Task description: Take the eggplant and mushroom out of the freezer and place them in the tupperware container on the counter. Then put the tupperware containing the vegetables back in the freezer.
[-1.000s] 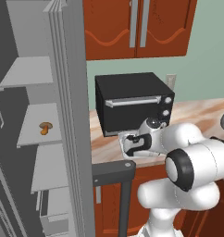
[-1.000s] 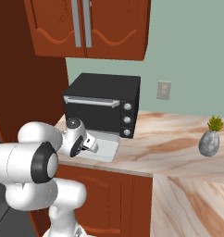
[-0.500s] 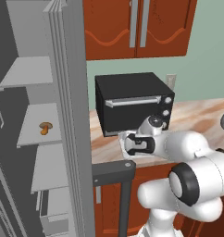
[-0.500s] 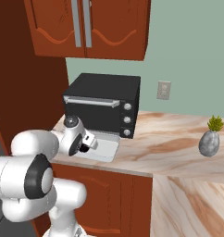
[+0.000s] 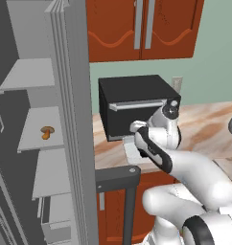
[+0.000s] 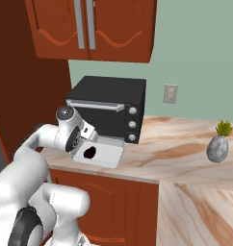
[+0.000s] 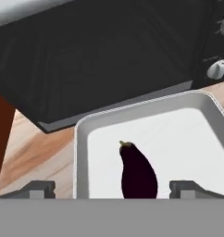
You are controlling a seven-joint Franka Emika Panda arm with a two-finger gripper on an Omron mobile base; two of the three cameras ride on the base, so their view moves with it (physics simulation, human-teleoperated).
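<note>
The dark purple eggplant [image 7: 138, 173] lies in the whitish tupperware container [image 7: 81, 139], which sits on the counter [image 6: 186, 149] in front of the black toaster oven. My gripper [image 7: 113, 190] hovers just above the tray, open, its fingertips [image 7: 37, 189] standing wide on either side of the eggplant and apart from it. In the right base view the eggplant [image 6: 89, 153] shows as a dark spot in the container [image 6: 109, 154], right by my gripper [image 6: 81, 145]. The mushroom [image 5: 47, 131] rests on a middle shelf of the open freezer [image 5: 22, 95].
The black toaster oven [image 5: 132, 103] stands close behind the tray. The freezer's grey panel [image 5: 75, 119] and its dark bar handle [image 5: 127, 201] rise just left of my arm. A small potted plant [image 6: 218, 144] stands far right on the counter. Orange wall cabinets [image 6: 94, 26] hang overhead.
My jaws have spread wide and the eggplant now lies loose in the tray. The arm has shifted, its forearm swinging lower and to the right.
</note>
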